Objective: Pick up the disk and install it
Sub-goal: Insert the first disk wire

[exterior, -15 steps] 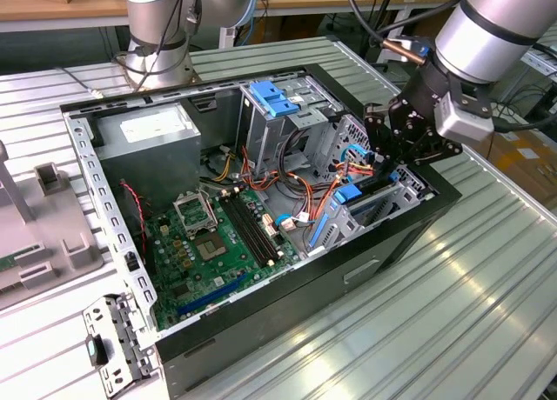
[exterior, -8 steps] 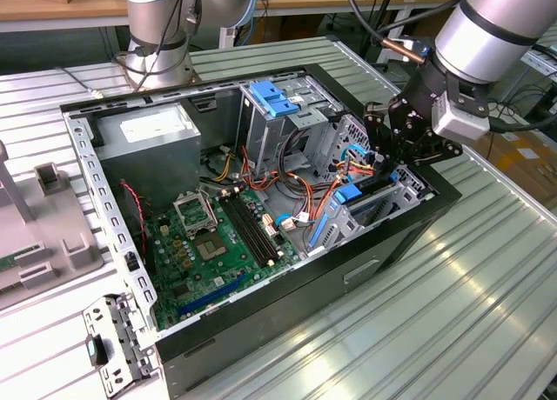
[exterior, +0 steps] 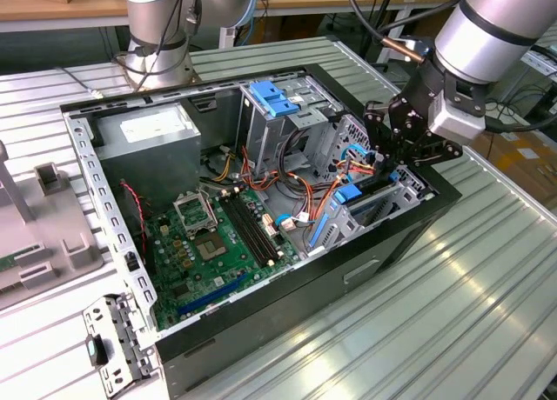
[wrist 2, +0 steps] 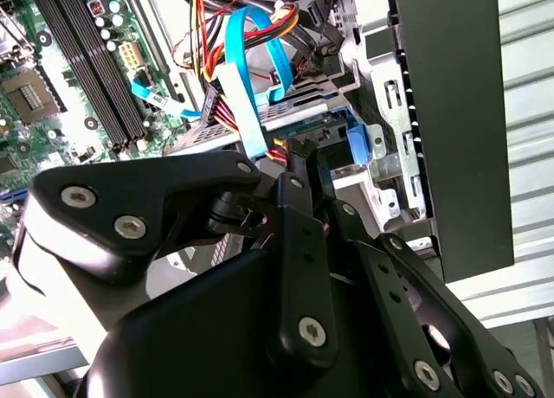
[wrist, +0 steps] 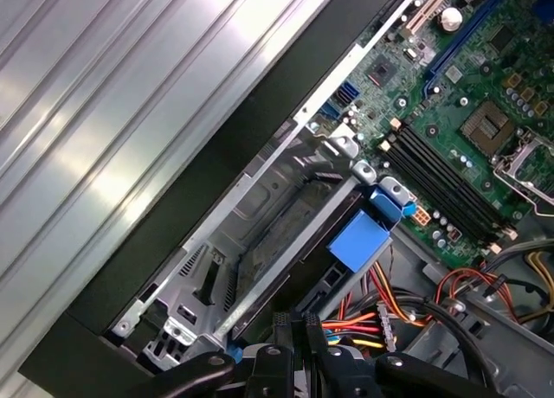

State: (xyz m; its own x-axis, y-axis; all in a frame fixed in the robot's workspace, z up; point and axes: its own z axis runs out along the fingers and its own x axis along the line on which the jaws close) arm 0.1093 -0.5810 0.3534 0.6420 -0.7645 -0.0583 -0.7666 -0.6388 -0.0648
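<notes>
Open black desktop computer case (exterior: pixel 365 270), lying on its side on a ribbed silver metal table (exterior: pixel 470 313).

Green motherboard (exterior: pixel 204 252) on the case floor, carrying two long black memory slots (exterior: pixel 252 230); seen also in both wrist views. Larger grey box-shaped power supply with a white sticker (exterior: pixel 148 139) stood at the end of the case towards the exterior view's left. Tall metal cage with a blue plastic cap (exterior: pixel 274 100) stood near the middle of the far side. Bundles of orange, red, yellow and black wires (exterior: pixel 309 196), with a flat light-blue ribbon cable (wrist 2: pixel 251 78), lay between cage and drive bay.

Flat black disk with blue plastic side rails (exterior: pixel 370 204) sat edge-on in the metal drive bay (wrist: pixel 277 216) at the corner of the case towards the exterior view's right, a blue tab (wrist: pixel 357 240) showing at its inner end. How deep it was seated could not be told.

Black multi-link gripper (exterior: pixel 387 165) on the silver arm (exterior: pixel 496 26) hung just above that bay, its fingertips (wrist 2: pixel 303 156) drawn close together over the disk's upper edge. Whether the jaws pinched the edge or merely rested against it could not be told.

Loose grey metal bracket (exterior: pixel 113 348) lay on the table beside the case's near corner.
</notes>
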